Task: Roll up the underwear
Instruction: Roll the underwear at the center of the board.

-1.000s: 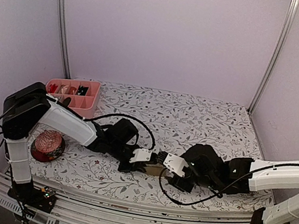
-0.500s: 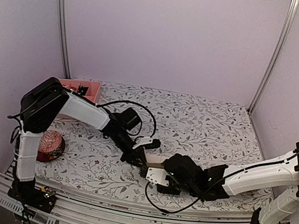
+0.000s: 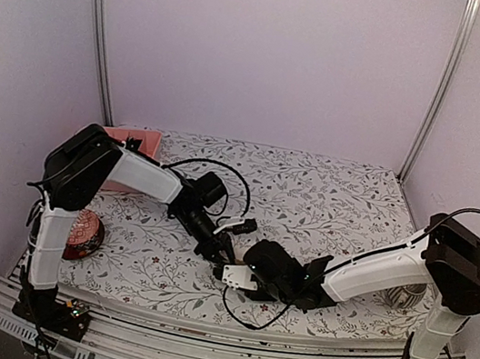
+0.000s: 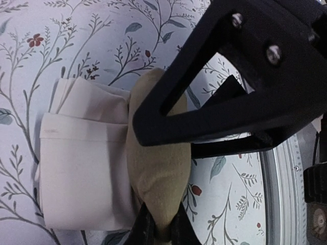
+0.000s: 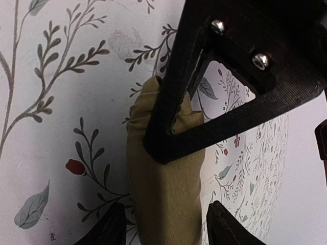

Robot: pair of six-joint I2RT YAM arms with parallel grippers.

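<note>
Top view: shows left gripper (image 3: 225, 253) and right gripper (image 3: 238, 276) tip to tip; right gripper drawn further toward 9 o'clock than a second ago.
Left wrist view: shows tan underwear (image 4: 158, 173), long axis 12-to-6, pale band (image 4: 82, 168) at 9 o'clock; pinched tight at 6 o'clock end by left gripper.
Right wrist view: places same garment at 6 o'clock, between right jaws standing apart astride it.

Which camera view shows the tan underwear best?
The left wrist view: the tan underwear fills it, with the tan roll and the pale band both plain. The right wrist view shows only the tan roll, between the open fingers of the right gripper. In the top view it is all but hidden beside the left gripper.
</note>
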